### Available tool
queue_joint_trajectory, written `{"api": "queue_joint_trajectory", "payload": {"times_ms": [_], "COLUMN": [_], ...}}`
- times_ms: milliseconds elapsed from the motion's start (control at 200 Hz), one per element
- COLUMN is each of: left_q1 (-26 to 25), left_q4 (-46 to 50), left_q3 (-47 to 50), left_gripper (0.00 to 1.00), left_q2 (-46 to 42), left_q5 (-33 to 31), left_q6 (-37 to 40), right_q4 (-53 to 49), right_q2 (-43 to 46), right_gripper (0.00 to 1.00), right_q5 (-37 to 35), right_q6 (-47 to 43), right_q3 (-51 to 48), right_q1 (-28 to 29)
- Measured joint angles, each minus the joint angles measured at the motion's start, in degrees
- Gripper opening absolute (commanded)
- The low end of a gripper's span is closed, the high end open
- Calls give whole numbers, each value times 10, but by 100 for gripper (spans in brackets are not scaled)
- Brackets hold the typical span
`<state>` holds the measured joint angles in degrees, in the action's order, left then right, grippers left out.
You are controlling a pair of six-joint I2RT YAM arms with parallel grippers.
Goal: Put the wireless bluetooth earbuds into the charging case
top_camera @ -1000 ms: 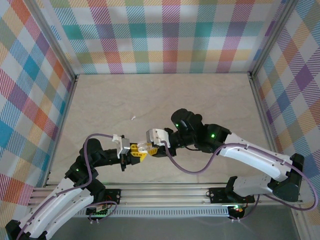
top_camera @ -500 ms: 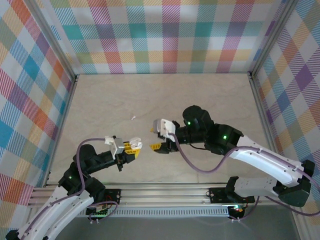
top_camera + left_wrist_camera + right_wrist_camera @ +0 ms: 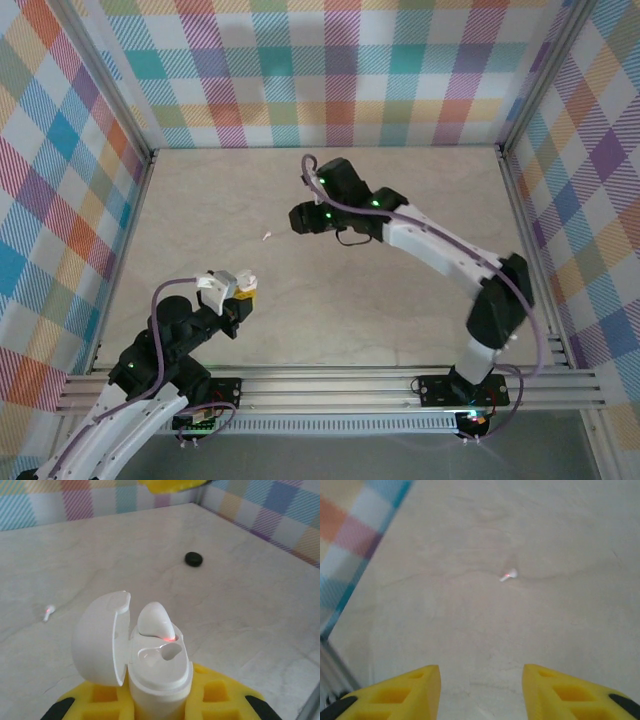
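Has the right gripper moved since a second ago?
Yes. The right gripper swung toward the back wall, passing the loose white earbud.

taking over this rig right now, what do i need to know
Now: left end effector shut on the white case, lid open; right end effector open, empty, pointed at the loose white earbud on the table.
Done: one seated earbud in the case.
To do: other slot empty; fetch and seat the loose one. Small black item farther out, unidentified.
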<state>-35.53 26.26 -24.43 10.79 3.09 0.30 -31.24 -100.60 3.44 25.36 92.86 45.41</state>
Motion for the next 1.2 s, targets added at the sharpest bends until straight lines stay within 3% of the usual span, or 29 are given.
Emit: {"api": "queue_joint_trajectory", "payload": {"times_ms": [225,435,780,1200], "left_q1": [0,0,0,0], "left_q4": [26,21,8,5], "left_q3": [-2,1,14,14], "left_gripper": [0,0,0,0], "left_q2": [-35,-43,-33,-32], "left_q5": [-49,-51,-44,-42], "left_q6": [-25,-40,-50,-50], "right_q4": [-81,-181,-200,-134], "right_q2": [-246,-424,-487,-518], "right_gripper": [34,39,47,47], "right_q5": [-20,-116,-209,-247], "right_q6": [134,182,225,219], "right_q3": [223,419,494,499], "right_q1": [4,36,57,58]}}
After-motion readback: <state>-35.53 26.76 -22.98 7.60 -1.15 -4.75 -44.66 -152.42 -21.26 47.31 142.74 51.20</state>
